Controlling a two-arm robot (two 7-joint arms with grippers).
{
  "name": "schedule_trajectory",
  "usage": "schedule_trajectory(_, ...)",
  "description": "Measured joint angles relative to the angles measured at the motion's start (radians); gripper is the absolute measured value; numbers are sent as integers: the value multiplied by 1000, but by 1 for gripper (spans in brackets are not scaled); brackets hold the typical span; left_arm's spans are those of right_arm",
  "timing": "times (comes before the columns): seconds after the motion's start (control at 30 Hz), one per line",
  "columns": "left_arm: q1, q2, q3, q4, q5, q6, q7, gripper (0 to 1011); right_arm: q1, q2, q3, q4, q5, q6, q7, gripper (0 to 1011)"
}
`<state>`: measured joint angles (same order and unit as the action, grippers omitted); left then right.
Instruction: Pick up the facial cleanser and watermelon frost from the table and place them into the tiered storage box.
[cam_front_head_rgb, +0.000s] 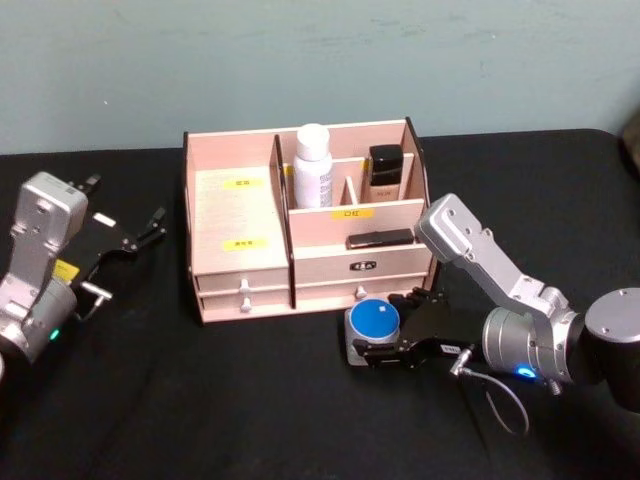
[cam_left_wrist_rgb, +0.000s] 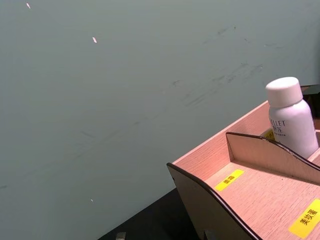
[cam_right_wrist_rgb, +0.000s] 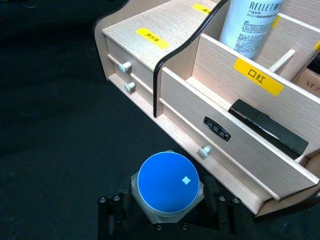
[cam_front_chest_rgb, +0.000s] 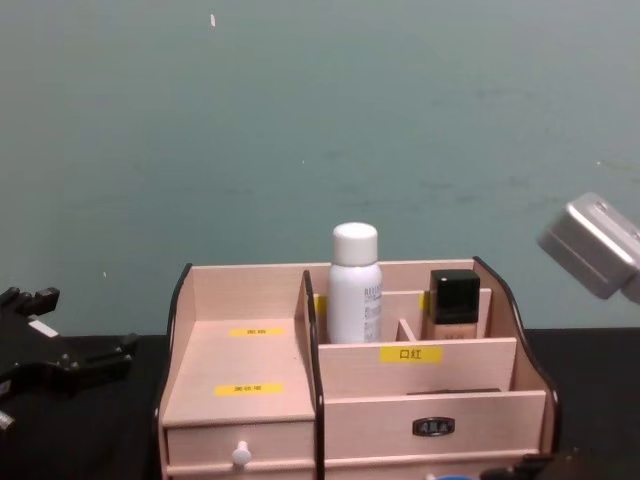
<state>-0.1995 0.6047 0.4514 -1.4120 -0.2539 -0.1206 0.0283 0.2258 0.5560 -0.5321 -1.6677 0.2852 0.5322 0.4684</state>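
The right claw (cam_front_head_rgb: 385, 330) was starting to close low round the small, rigid, likely light and slick-sided blue-lidded watermelon frost jar (cam_front_head_rgb: 373, 320) before the tiered storage box (cam_front_head_rgb: 235, 215); the left claw (cam_front_head_rgb: 130, 232) idled released beside the box.

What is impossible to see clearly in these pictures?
- Side of the jar: head and right wrist views look down on its lid.
- Contents of the drawers: head view, closed fronts.
- Print on the yellow labels: head view, too small.
- Same jar, chest view: cut by bottom edge.
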Motion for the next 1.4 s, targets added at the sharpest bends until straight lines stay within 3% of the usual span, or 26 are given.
schedule_trajectory(0.3, 0, 0, 0, 0, 0, 0, 0, 1010, -1, 0, 1, 0, 2, 1, 0, 715)
schedule_trajectory(1.4, 0, 0, 0, 0, 0, 0, 0, 1010, -4, 3, 17, -29, 19, 0, 6, 715)
